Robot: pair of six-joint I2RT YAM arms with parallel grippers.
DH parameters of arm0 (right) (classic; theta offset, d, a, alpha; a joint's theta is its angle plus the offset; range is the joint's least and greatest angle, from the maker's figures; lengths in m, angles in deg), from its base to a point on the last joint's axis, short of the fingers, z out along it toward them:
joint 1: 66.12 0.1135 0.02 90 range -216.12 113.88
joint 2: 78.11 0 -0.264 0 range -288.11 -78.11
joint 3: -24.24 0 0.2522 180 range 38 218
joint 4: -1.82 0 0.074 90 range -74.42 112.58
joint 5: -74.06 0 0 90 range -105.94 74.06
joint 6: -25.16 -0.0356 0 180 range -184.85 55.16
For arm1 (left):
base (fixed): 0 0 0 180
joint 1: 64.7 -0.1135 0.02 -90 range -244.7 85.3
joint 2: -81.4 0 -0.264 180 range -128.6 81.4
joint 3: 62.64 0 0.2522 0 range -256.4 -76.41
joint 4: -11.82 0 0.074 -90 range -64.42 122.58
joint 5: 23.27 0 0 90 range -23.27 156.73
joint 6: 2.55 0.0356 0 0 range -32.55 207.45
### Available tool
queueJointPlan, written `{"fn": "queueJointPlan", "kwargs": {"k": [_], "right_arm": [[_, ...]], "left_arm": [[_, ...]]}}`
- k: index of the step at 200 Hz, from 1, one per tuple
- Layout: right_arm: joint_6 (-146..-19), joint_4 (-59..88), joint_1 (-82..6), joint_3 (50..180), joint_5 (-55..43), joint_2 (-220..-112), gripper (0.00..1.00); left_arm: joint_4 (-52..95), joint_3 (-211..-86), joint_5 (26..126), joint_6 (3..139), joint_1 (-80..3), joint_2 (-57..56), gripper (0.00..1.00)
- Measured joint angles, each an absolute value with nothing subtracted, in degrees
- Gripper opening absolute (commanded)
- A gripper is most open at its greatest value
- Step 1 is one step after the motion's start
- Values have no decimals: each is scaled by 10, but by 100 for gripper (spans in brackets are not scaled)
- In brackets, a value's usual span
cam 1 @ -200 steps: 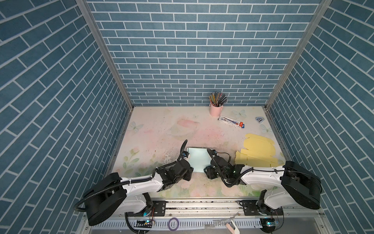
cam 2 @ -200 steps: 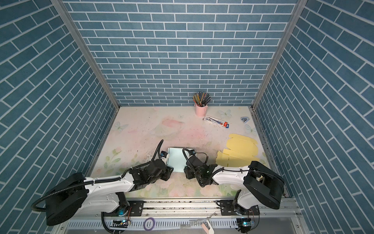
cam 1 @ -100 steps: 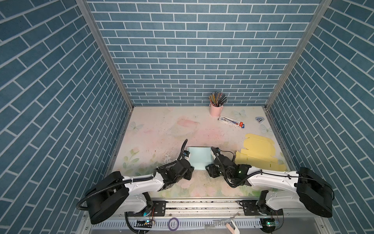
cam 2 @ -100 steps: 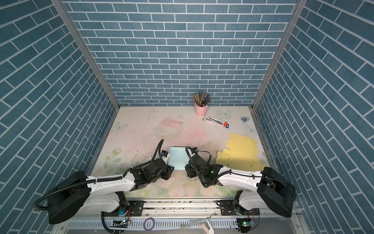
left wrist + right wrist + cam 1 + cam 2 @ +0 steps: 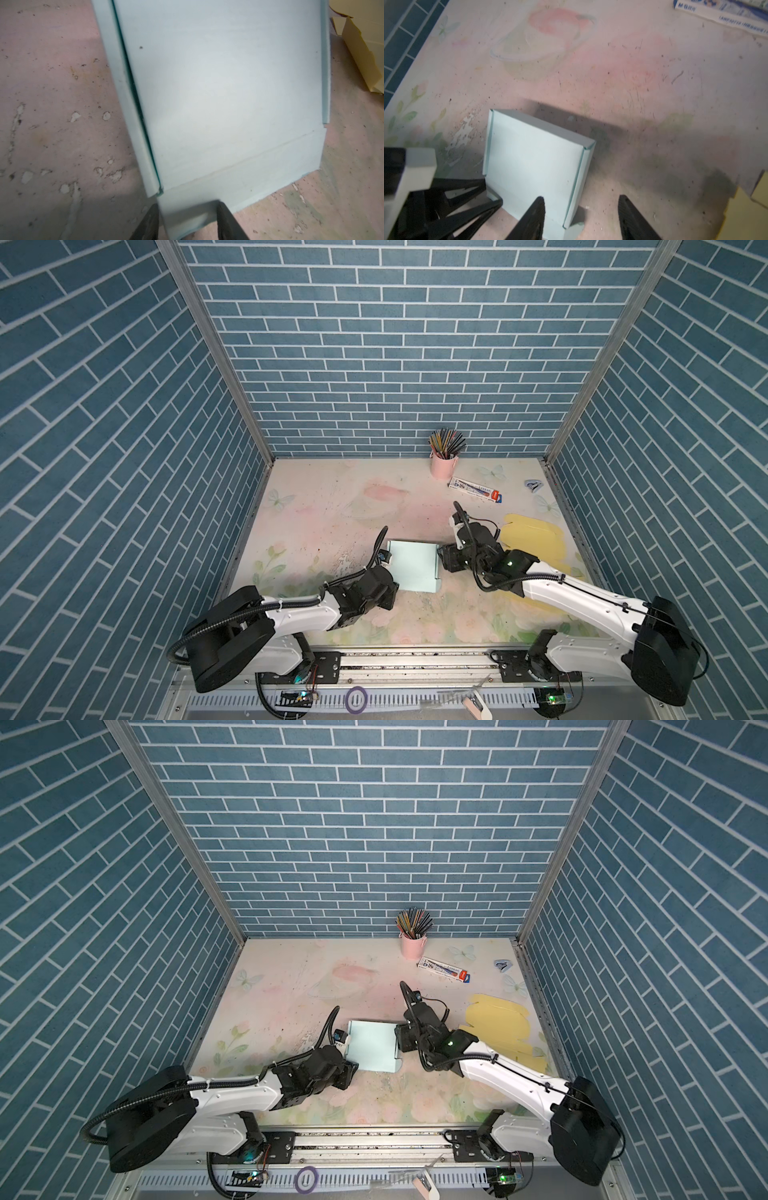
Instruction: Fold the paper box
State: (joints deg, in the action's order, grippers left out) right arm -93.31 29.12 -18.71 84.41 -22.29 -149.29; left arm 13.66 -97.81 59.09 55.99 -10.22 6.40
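Observation:
The light blue paper box (image 5: 413, 566) (image 5: 372, 1046) lies near the front middle of the table with its lid down. My left gripper (image 5: 392, 593) (image 5: 348, 1071) is at its near left corner. In the left wrist view the box (image 5: 228, 93) fills the frame, and a small front flap (image 5: 187, 214) lies between the spread fingers of the left gripper (image 5: 188, 220). Whether they press it I cannot tell. My right gripper (image 5: 444, 562) (image 5: 400, 1042) stands open at the box's right side. In the right wrist view this gripper (image 5: 581, 216) is raised clear above the box (image 5: 533, 158).
Flat yellow cardboard (image 5: 532, 539) (image 5: 496, 1019) lies right of the box, under the right arm. A pink cup of pencils (image 5: 444, 464), a white pencil packet (image 5: 476, 489) and a small blue item (image 5: 534, 485) sit at the back right. Brick walls enclose three sides.
The right gripper has lifted up and back from the box's right side and its arm has stretched out. The left gripper and the box have hardly moved.

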Motion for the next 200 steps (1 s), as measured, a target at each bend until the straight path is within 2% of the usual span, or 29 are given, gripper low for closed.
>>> {"fn": "queueJointPlan", "kwargs": {"k": [57, 76, 113, 129, 148, 200], "right_arm": [[-869, 305, -210, 935, -150, -1624, 57], [-875, 291, -210, 890, -137, -1597, 57], [-928, 285, -203, 746, -130, -1434, 59], [-948, 279, -202, 708, -126, -1399, 59], [-962, 265, -202, 693, -119, -1411, 59], [-973, 201, -201, 719, -86, -1529, 59]], "left_arm": [[133, -982, 597, 560, -103, 67, 46], [134, -984, 600, 562, -103, 76, 46], [134, -986, 611, 565, -103, 93, 47], [134, -988, 616, 566, -103, 93, 47], [135, -993, 620, 568, -103, 89, 47], [134, -1001, 623, 570, -103, 81, 47]]}}
